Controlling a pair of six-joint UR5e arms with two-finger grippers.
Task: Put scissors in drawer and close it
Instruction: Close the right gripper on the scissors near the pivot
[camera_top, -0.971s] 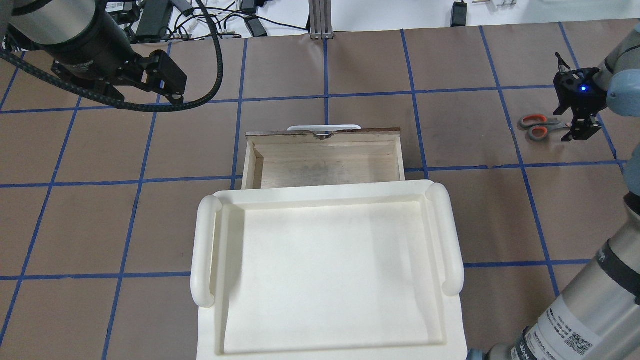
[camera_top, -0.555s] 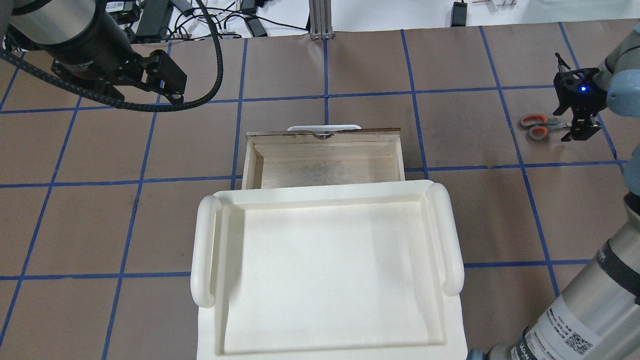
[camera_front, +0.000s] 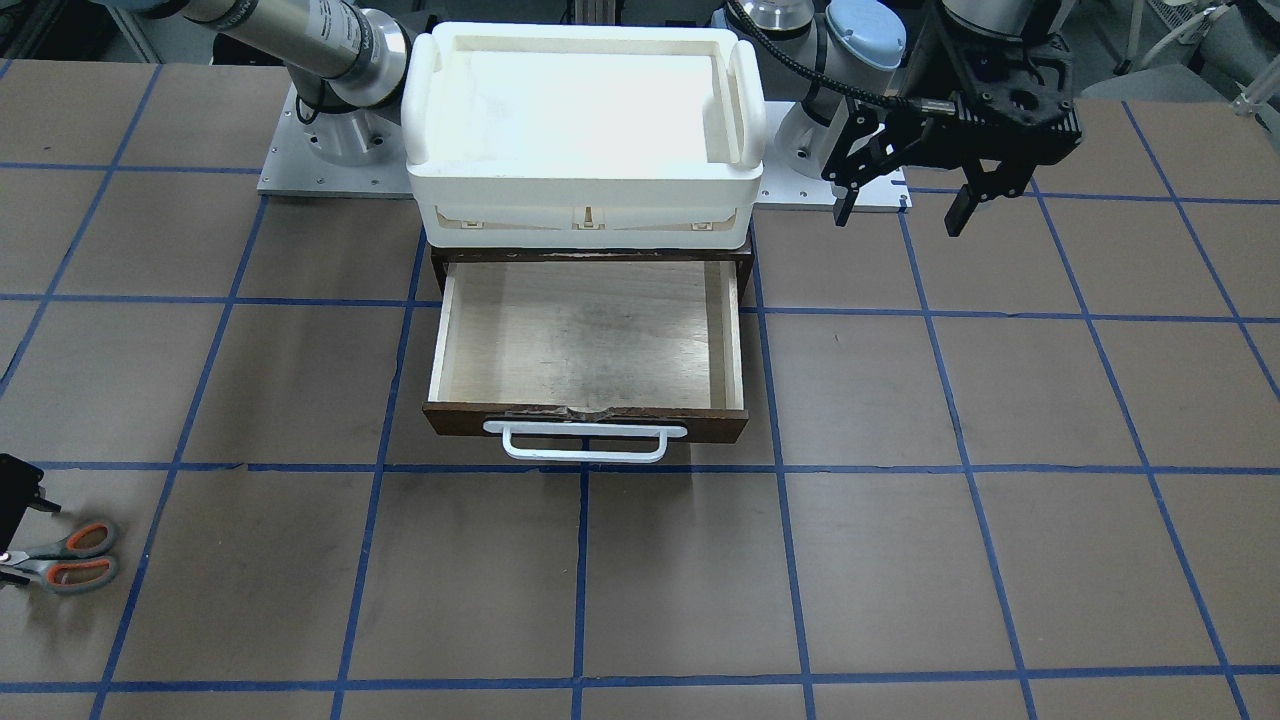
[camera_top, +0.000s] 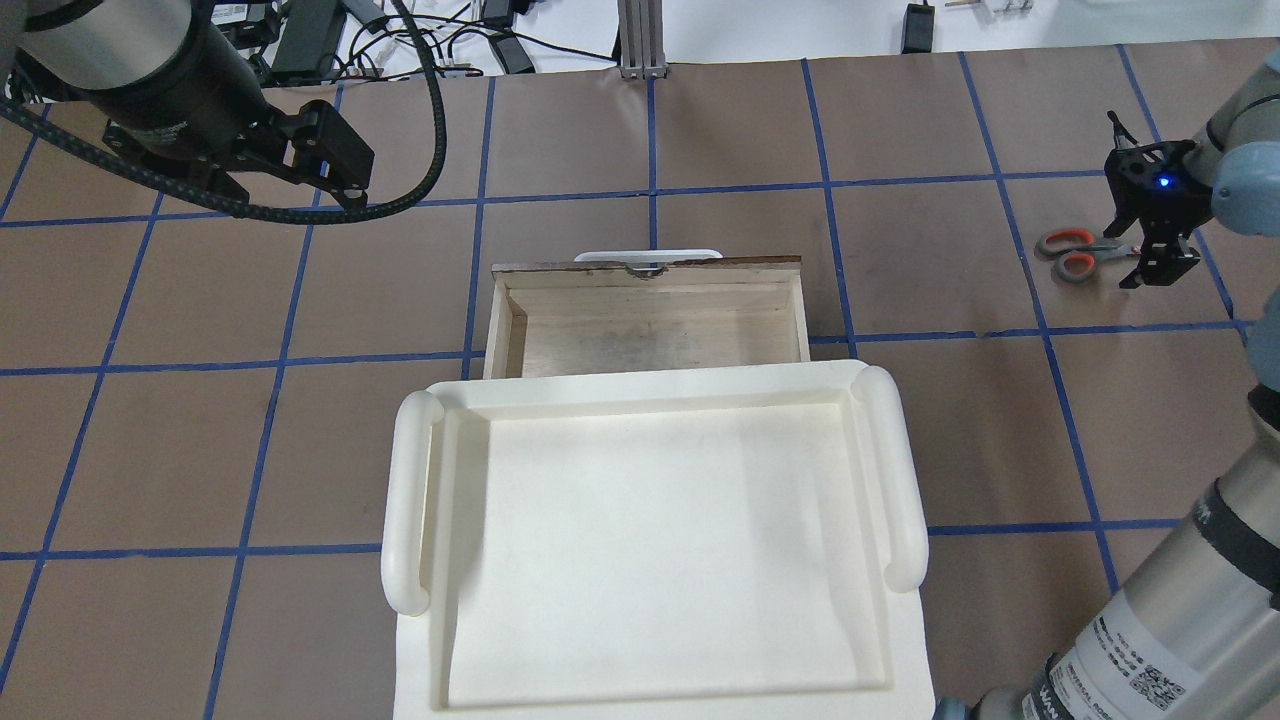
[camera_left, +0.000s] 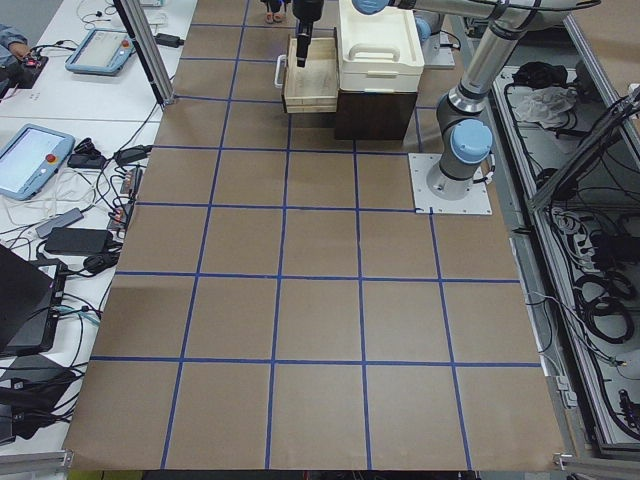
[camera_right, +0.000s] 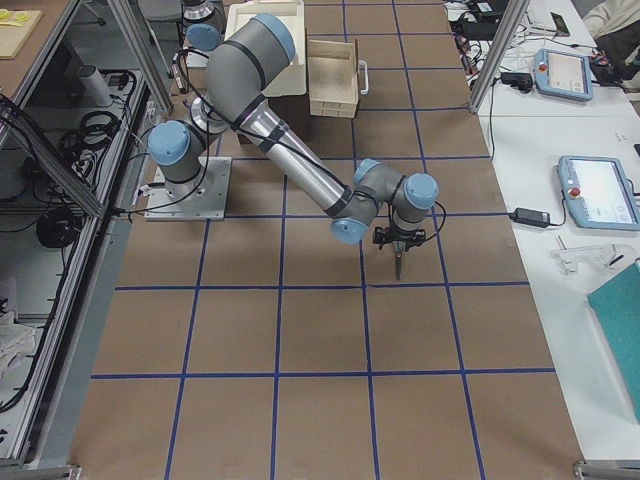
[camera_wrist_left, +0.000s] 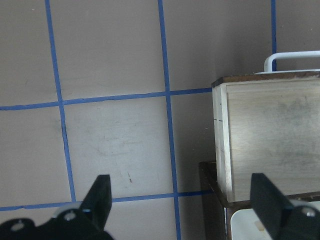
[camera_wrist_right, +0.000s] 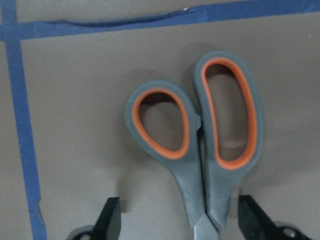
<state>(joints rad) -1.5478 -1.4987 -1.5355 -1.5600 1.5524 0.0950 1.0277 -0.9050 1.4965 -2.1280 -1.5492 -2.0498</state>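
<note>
Nothing stowed yet: scissors (camera_wrist_right: 200, 145) lie on the desk (camera_top: 950, 430), drawer (camera_top: 650, 266) open.
Right pincer (camera_wrist_right: 181, 218), spread wide and empty, straddles them; left pincer (camera_wrist_left: 182, 196) likewise spread, empty.

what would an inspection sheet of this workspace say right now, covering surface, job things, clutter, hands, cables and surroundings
surface: table covered in brown paper with a blue tape grid
job's things: scissors lie flat and closed on the table, far to the robot's right; drawer is pulled open with nothing in it
clutter: white tray on top of the cabinet above the drawer
hands: right hand is open, astride the scissors' handle stems; left hand is open, holds nothing and hangs to the left of the drawer
cables: black cable loops off the left arm
surroundings: cords lie past the far edge; pendant on a side bench
</note>
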